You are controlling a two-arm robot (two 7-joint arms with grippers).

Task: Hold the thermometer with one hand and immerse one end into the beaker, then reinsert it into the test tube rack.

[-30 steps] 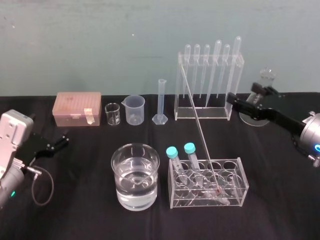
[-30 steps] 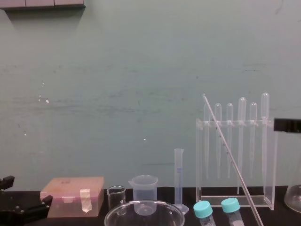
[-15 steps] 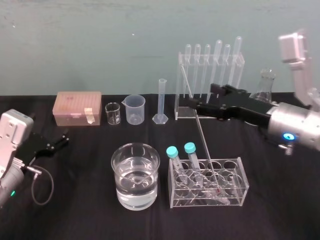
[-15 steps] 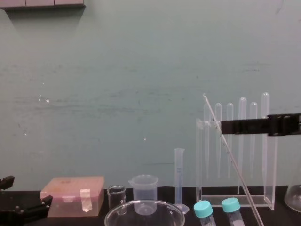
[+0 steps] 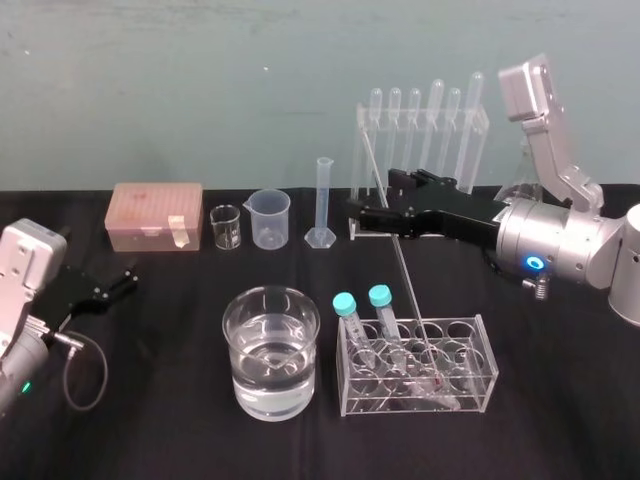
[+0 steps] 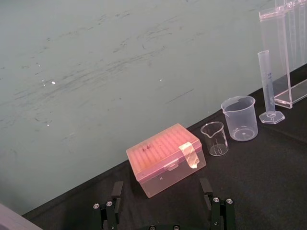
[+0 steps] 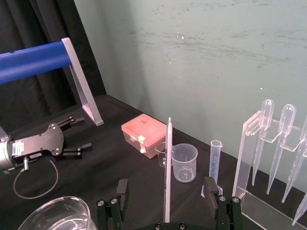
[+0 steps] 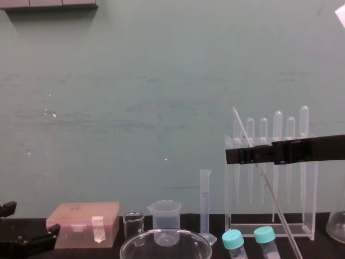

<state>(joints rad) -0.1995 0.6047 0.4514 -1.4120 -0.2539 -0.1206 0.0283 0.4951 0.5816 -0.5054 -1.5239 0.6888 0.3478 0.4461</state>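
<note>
While the thermometer (image 5: pixel 408 290) leans in the test tube rack (image 5: pixel 486 368) just as before, we see the right gripper (image 5: pixel 375 198) has swung in, its jaws wide on both sides of the rod, not pinching yet. We think a squeeze comes next, then the dip in the beaker (image 5: pixel 236 345). The left gripper (image 5: pixel 118 280) sits far left, jaws apart.

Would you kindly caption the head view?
Open right gripper brackets the long clear glass thermometer leaning in the low clear rack; left gripper parked.
</note>
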